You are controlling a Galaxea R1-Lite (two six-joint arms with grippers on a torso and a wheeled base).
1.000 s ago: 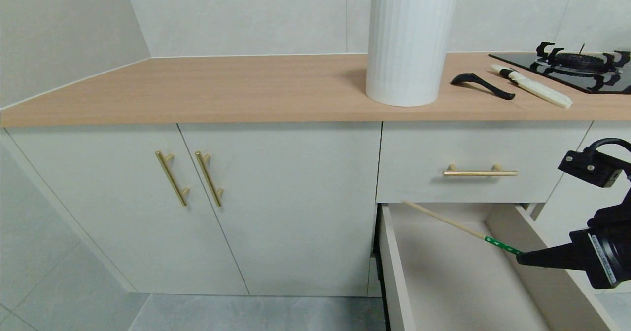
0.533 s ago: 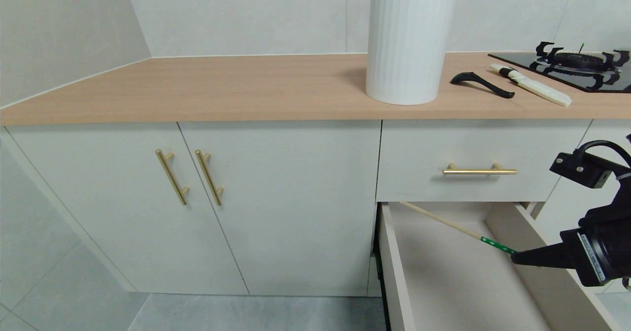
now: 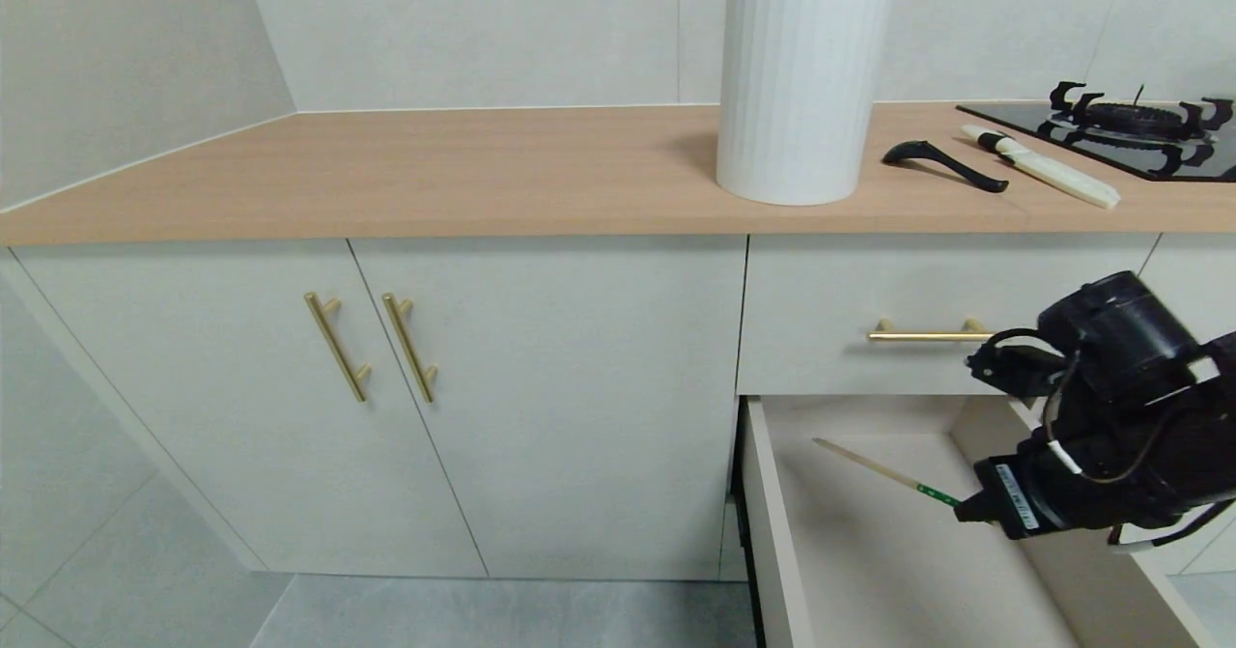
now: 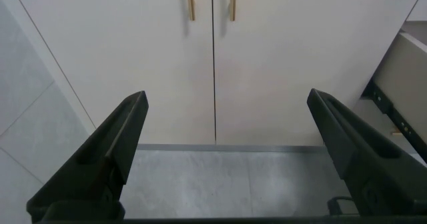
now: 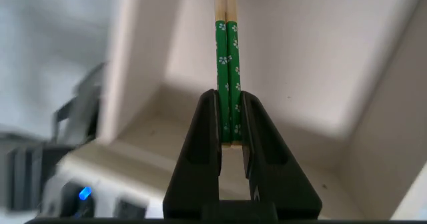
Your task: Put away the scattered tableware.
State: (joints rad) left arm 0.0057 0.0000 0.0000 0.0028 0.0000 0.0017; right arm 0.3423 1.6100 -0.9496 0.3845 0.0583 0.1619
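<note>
My right gripper (image 3: 964, 507) is shut on a pair of wooden chopsticks (image 3: 874, 471) with green patterned ends, held inside the open lower drawer (image 3: 772, 532) with their tips slanting toward its back left. In the right wrist view the black fingers (image 5: 208, 134) clamp the green ends of the chopsticks (image 5: 226, 64) over the pale drawer floor. On the countertop lie a black-handled utensil (image 3: 944, 165) and a cream knife (image 3: 1041, 167) with a black band. My left gripper (image 4: 227, 157) hangs open low before the cabinet doors.
A tall white ribbed canister (image 3: 800, 78) stands on the wooden countertop (image 3: 435, 170). A black gas hob (image 3: 1130, 131) sits at the far right. The upper drawer with a gold handle (image 3: 937, 337) is closed, above the open one. Double cabinet doors (image 3: 386, 397) are closed.
My right arm has swung in over the open drawer and tipped downward, carrying the chopsticks lower and deeper into the drawer. The left gripper's earlier state is unseen.
</note>
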